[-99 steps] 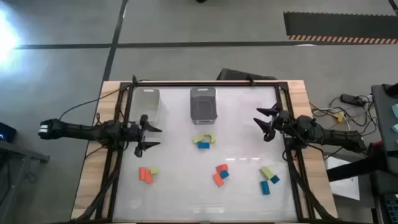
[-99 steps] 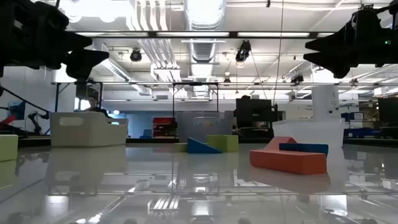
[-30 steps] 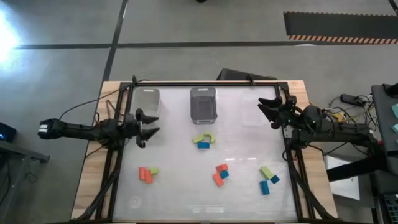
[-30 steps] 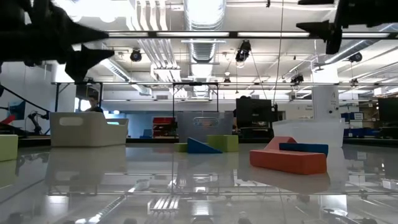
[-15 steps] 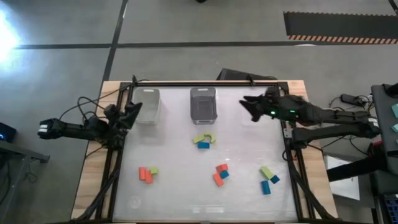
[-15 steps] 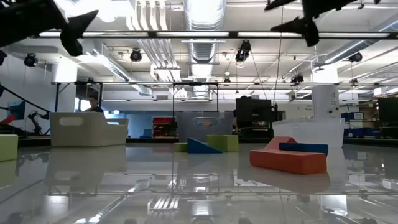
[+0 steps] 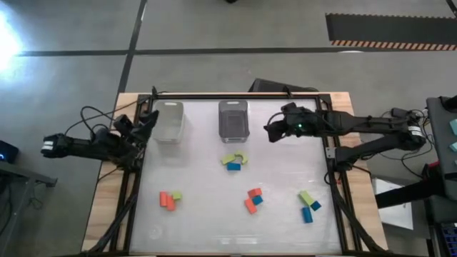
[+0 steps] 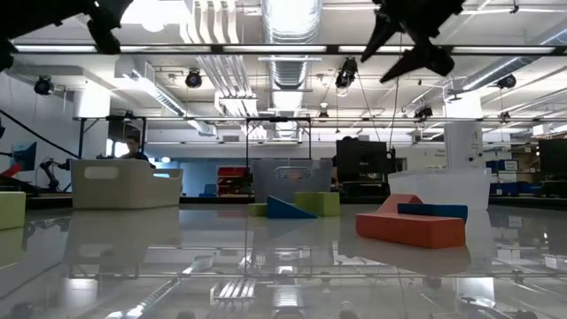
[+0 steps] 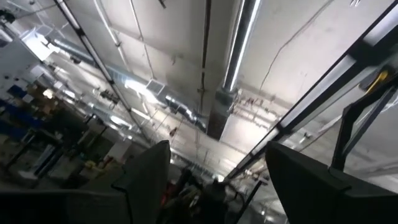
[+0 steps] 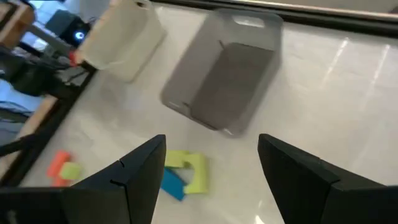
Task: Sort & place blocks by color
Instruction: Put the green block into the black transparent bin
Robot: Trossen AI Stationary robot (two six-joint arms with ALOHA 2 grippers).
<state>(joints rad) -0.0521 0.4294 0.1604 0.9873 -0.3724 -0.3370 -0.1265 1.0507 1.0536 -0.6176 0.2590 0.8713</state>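
The blocks lie on the white table in several small clusters: green and blue (image 7: 234,161) at the centre, orange and green (image 7: 169,199) near left, orange and blue (image 7: 253,200) near centre, green and blue (image 7: 308,205) near right. My right gripper (image 7: 275,132) hangs open high above the table, right of the grey bin (image 7: 233,118), slanting down toward the centre cluster (image 10: 186,171). My left gripper (image 7: 146,121) is open at the table's left edge beside the clear bin (image 7: 168,120). It points upward; the left wrist view shows only ceiling between its fingers (image 9: 149,180).
The two bins stand side by side at the far edge, both showing nothing inside. A dark frame (image 7: 235,96) runs around the table. Bare table lies between the block clusters and along the near edge.
My right gripper has swung from the table's right edge toward the centre, risen and tipped to slant downward. My left gripper has drawn back toward the far left corner, risen and tipped upward. Both stay open. No block has moved.
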